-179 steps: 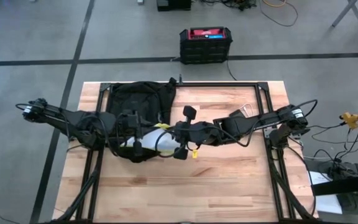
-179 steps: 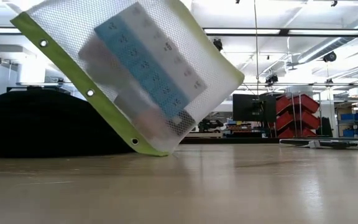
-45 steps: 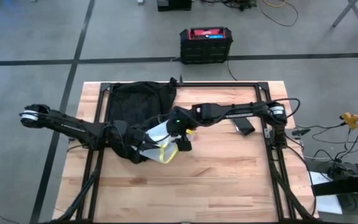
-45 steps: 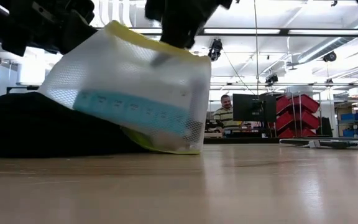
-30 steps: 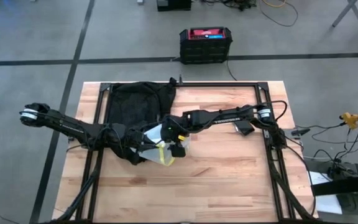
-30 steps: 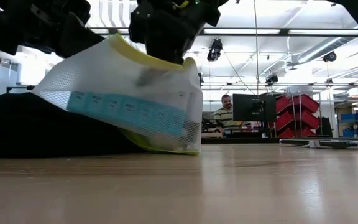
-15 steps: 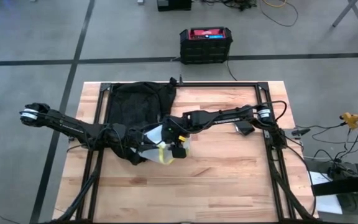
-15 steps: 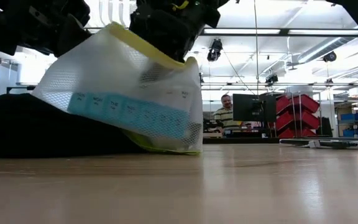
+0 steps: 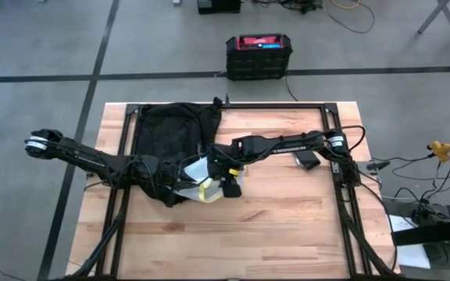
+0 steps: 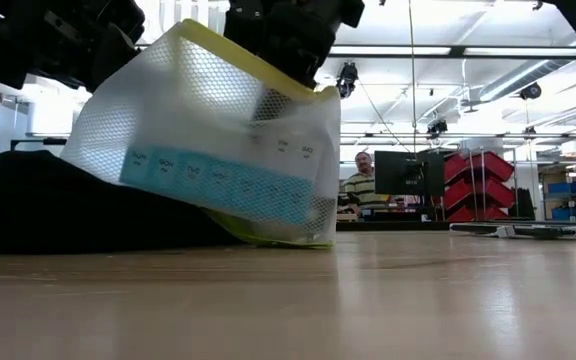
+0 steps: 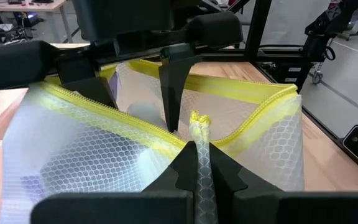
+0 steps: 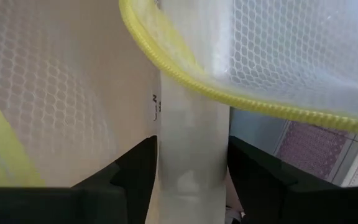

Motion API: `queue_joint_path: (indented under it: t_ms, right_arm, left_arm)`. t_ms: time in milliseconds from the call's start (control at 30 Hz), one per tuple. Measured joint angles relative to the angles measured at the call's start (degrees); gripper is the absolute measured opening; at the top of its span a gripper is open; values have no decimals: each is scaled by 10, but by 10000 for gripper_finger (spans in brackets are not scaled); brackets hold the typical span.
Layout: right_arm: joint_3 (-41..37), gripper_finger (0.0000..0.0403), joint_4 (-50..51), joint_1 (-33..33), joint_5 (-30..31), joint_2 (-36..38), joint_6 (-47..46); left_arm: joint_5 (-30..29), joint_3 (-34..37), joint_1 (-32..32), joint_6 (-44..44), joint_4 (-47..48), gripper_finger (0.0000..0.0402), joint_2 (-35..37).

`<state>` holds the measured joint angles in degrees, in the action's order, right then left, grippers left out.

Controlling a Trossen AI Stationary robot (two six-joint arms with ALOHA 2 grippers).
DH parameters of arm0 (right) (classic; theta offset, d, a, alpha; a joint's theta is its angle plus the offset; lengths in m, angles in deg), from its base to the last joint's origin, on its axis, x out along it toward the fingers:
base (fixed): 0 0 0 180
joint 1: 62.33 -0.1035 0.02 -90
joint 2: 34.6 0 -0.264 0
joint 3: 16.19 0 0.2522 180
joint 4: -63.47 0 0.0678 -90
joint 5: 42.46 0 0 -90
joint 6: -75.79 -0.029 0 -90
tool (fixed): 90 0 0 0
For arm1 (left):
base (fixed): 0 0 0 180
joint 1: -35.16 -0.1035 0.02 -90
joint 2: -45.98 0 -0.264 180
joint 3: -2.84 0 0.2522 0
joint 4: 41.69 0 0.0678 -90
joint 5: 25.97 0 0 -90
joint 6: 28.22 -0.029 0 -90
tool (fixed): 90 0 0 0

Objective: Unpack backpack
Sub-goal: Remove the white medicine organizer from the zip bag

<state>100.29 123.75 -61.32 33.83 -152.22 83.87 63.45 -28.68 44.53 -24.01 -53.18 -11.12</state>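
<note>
High view: backpack (image 9: pixel 170 129) lies on the surface's (image 9: pixel 287 226) far-left part. Left gripper (image 11: pixel 196 163) fingers pinch the mesh pouch near its yellow rim; right gripper (image 12: pixel 188 165) fingers clamp a white object inside.

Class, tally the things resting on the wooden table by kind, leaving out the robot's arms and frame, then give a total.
Backpack: 1
Mesh pouch, yellow-trimmed, with a blue pill organiser inside: 1
Small dark flat object near the right arm: 1
Total: 3
</note>
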Motion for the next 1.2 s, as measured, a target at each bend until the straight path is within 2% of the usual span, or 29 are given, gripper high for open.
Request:
queue_joint_path:
  t_ms: [200, 433, 567, 833, 1033, 1133, 1200]
  right_arm:
    - [-5, 123, -4, -2, 5, -2, -12]
    - [10, 122, 17, -4, 6, 1, -15]
    - [54, 120, 75, -5, 9, 10, -13]
    - [142, 102, 218, -22, 87, 21, 6]
    - [143, 51, 270, -31, 91, 26, 0]
    - [143, 11, 269, -33, 107, 28, 2]
    - [143, 2, 264, -34, 105, 29, 4]
  left_arm:
    - [0, 0, 0, 4, 2, 0, 0]
    - [-12, 0, 0, 4, 2, 0, 1]
    - [-18, 0, 0, 3, 1, 0, 4]
    - [-18, 0, 0, -7, 13, 0, 24]
    - [-21, 1, 0, -6, 38, 0, 38]
    - [-21, 1, 0, -5, 38, 0, 38]
    - [-21, 1, 0, -3, 37, 0, 38]
